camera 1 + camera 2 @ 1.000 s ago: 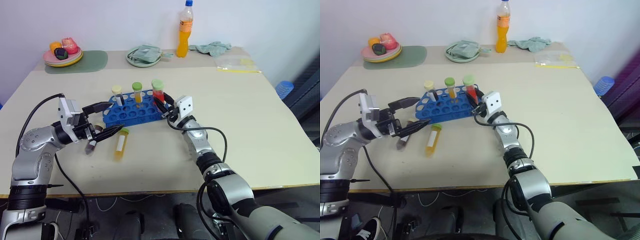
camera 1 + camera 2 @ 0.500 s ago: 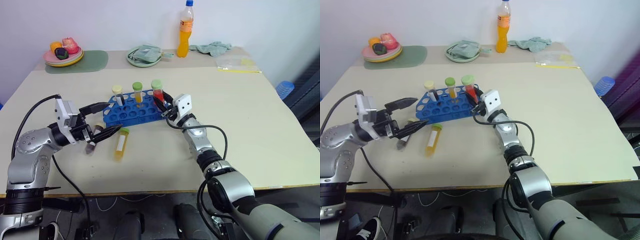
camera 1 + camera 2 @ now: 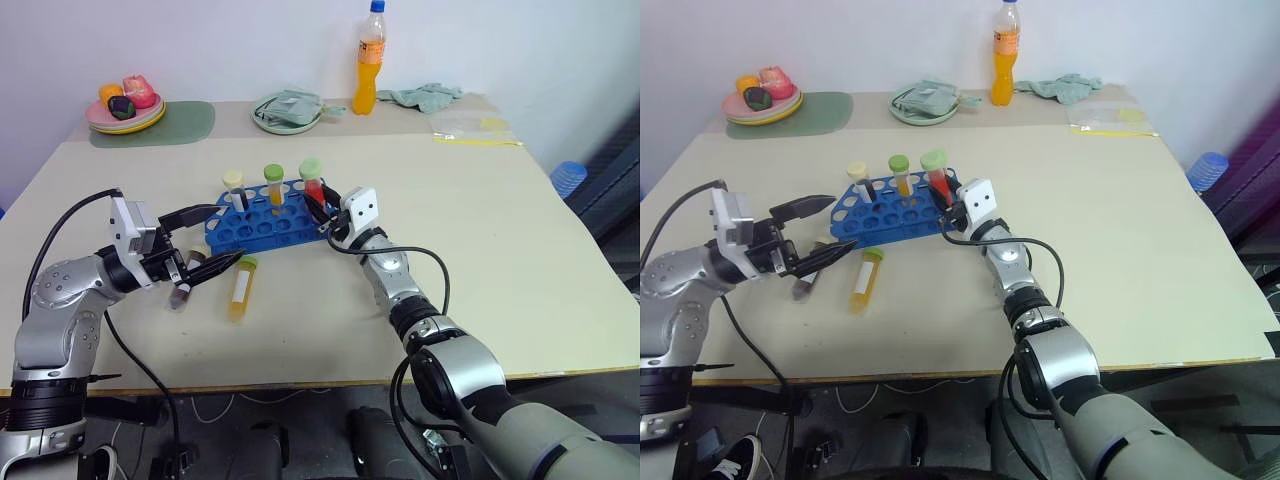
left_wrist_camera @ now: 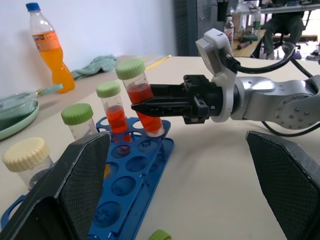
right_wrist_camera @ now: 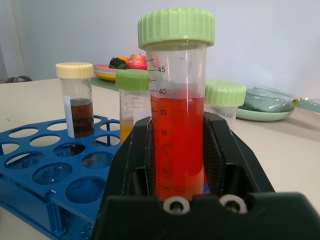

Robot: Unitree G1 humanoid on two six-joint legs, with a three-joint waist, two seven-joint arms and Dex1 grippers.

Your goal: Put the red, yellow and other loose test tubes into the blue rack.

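Beige tabletop, pale wall behind. At the left, the left gripper point(image 3: 205, 270) hovers with its fingers spread wide over two loose tubes lying flat: a dark tube point(image 3: 183, 291) and, just right of it, a yellow tube point(image 3: 240, 288). Farther back stands the blue rack point(image 3: 262, 228), already holding a dark-filled tube point(image 3: 235, 189) and a yellow-orange one point(image 3: 274, 185). At its right end the right gripper point(image 3: 322, 209) pinches the red tube point(image 5: 176, 120), upright in the rack. It seems to be in a hole; next it needs release.
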